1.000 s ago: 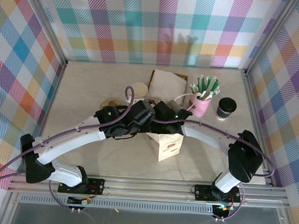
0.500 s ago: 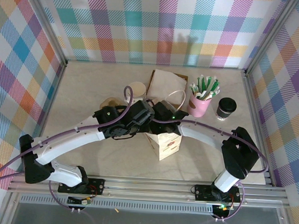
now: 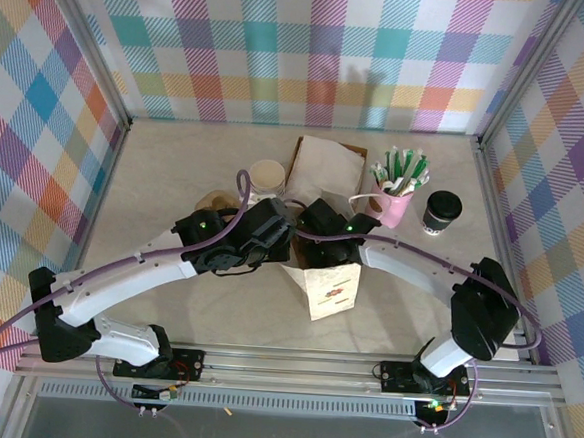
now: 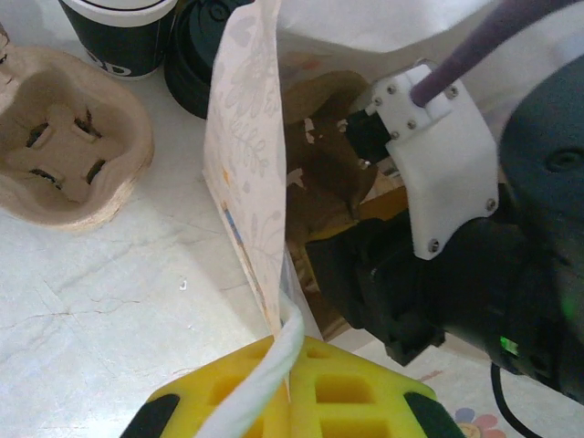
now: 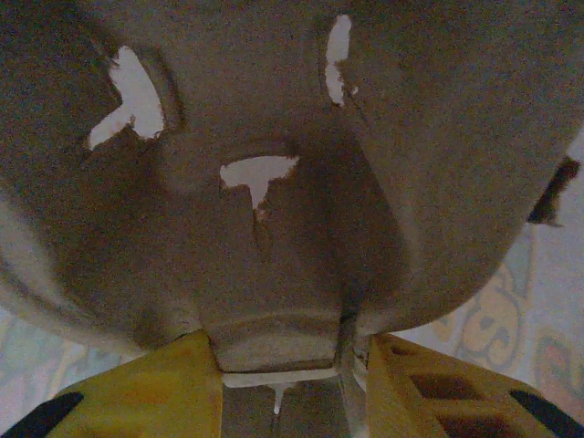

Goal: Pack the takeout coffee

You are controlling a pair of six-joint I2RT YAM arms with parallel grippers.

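Black lid, dark paper wall, small and squat: that's the takeout coffee (image 3: 441, 211). It stands upright at the back right of the table (image 3: 166, 300), lid on. It's just right of the pink cup of sticks (image 3: 394, 194) with a thin gap between them, and nothing is touching it.

Room around it is a bit mixed. The right side rail (image 3: 495, 208) runs close by on its outer side and the pink cup crowds its left. Toward the near edge there's bare tabletop before the right arm's link crosses. The back wall is well clear of it.

Both arms are busy in the middle at the white paper bag (image 3: 325, 287), which stands upright and open, well apart from the coffee. The left gripper (image 4: 290, 365) is pinched tight on the bag's rim and cord handle, holding that wall up. The right gripper (image 5: 287, 365) reaches down inside the bag and has its yellow fingers (image 5: 128, 397) closing on a flange of a brown pulp cup carrier (image 5: 274, 182).

Left of the bag there's a second carrier (image 3: 213, 201) lying on the table, with a stack of lidless cups (image 3: 267, 175) behind it. Flat paper sheets (image 3: 326, 161) lie at the back centre. The front-left of the table is wide open.
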